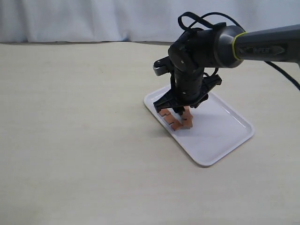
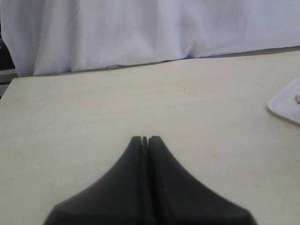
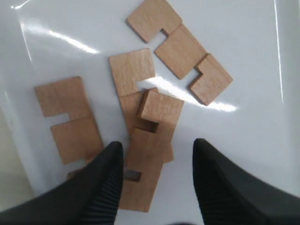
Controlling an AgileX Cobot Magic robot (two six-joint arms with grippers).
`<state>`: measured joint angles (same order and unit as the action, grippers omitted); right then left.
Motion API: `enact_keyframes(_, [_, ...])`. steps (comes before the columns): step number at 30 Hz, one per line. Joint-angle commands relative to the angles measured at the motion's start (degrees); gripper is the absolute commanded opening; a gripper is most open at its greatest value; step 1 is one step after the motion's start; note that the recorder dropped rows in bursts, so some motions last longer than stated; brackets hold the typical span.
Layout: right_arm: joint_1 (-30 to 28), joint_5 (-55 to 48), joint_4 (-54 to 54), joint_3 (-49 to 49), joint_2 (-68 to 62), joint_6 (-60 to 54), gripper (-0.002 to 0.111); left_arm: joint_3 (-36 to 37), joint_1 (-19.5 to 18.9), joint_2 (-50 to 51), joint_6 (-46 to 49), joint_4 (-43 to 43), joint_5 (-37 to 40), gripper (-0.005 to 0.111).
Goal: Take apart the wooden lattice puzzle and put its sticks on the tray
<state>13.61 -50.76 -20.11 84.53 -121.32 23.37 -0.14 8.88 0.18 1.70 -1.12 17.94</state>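
Two black ribbed fingers of the right gripper fill the near edge of the right wrist view, spread wide and pinching nothing. Between them lies one of the sticks, a flat reddish-brown notched bar. Its long edge sits just beside one finger, and contact cannot be made out; the other finger stands clear of it. This bar rests across a second stick that runs on beyond the fingertips. A third stick lies flat just outside one finger, partly hidden by it, and a fourth stick lies apart, farther ahead of the fingertips. All four rest on the white tray, so the puzzle is apart. In the exterior view the right gripper points down over the tray's far-left end. The left gripper hangs over the bare pale table, its fingers pressed together on nothing, with a corner of the tray well off to the side.
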Motion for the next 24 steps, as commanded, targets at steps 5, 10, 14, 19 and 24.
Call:
enact_keyframes(5, [-0.1, -5.0, -0.1, 0.8, 0.6, -0.2, 0.052, 0.1, 0.5, -0.2, -0.1, 0.2, -0.5, 0.0])
enact_keyframes(10, [-0.1, -5.0, -0.1, 0.8, 4.1, -2.5, 0.052, 0.1, 0.5, -0.2, -0.1, 0.2, -0.5, 0.0])
enact_keyframes(14, [-0.1, -5.0, 1.3, 0.7, 7.7, -4.9, 0.052, 0.1, 0.5, -0.2, -0.1, 0.2, -0.5, 0.0])
enact_keyframes(19, [-0.1, -5.2, 7.8, 0.6, 11.3, -11.2, 0.028, 0.1, 0.5, -0.2, -0.1, 0.2, -0.5, 0.0])
enact_keyframes(24, [-0.1, -5.0, 10.8, -1.0, 15.1, -13.8, 0.005, 0.1, 0.5, -0.2, -0.1, 0.2, -0.5, 0.0])
